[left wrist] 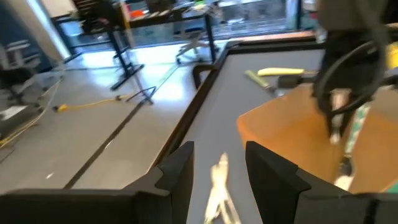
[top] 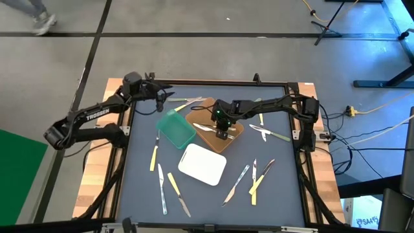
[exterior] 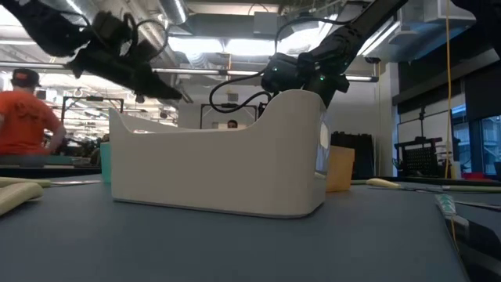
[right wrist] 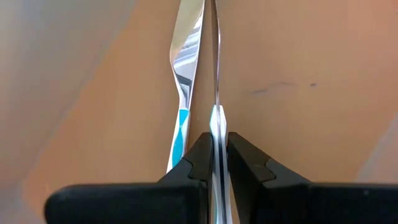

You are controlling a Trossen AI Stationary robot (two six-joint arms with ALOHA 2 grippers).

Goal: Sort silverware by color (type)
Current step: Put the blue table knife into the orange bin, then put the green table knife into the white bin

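Three deep bins stand mid-table: green (top: 176, 127), brown (top: 234, 137) and white (top: 202, 164). My right gripper (top: 224, 133) hangs over the brown bin, shut on a thin piece of silverware (right wrist: 215, 74) seen edge-on. A blue-handled piece (right wrist: 180, 134) lies beside it in the bin. My left gripper (top: 167, 97) is open above the table's far left part. A pale piece of silverware (left wrist: 217, 183) lies flat on the mat, seen in the gap between its fingers, which are clear of it. My right gripper pinches the thin piece (right wrist: 215, 127) between its two fingertips, coming steeply from above. The fingers lie along the piece, which runs on past them toward the brown bin (right wrist: 292, 74). Whether its far end touches the bin I cannot tell.
Loose silverware lies scattered on the dark mat: near the left edge (top: 155, 155), along the near side (top: 178, 191) (top: 236, 184) (top: 255, 178), and at the right (top: 268, 133). A yellow-handled piece (left wrist: 280, 73) lies beyond the brown bin. A raised frame (top: 213, 82) borders the mat.
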